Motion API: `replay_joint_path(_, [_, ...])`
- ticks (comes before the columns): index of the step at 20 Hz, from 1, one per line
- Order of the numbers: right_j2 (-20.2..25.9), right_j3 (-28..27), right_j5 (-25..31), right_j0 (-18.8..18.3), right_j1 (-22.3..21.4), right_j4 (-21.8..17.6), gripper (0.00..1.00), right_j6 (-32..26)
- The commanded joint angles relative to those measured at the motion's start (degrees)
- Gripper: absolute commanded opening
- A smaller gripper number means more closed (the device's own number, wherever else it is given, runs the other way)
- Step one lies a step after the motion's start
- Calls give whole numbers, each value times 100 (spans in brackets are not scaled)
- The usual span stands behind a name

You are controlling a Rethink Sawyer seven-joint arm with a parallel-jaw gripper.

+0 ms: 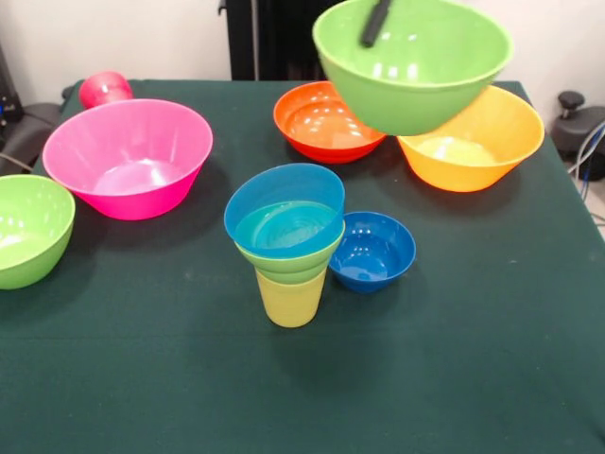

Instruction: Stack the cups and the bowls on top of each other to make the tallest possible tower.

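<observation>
Tower upright on yellow cup — axis vertical, mouth up (light blue bowl topmost); gripper clamps raised lime green bowl's rim.

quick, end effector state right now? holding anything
End effector: shut on the lifted lime green bowl, one finger showing inside its rim.

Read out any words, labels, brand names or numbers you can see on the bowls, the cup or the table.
None: no text can be read anywhere.
The lifted green bowl, the tower on its yellow cup, the pink bowl and the green tablecloth are all plain, with no print or sticker showing.
</observation>
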Motion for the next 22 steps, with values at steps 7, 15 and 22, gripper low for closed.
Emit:
replay_joint_path(7, [1211, 1017, -661, -982, -509, -1440, 0, -74])
replay_joint_path(15, [1411, 1232, -1021, -1472, -539, -2055, 0, 23])
replay_joint_path(22, [1546, 1348, -1304, -1932, -550, -2613, 0, 17])
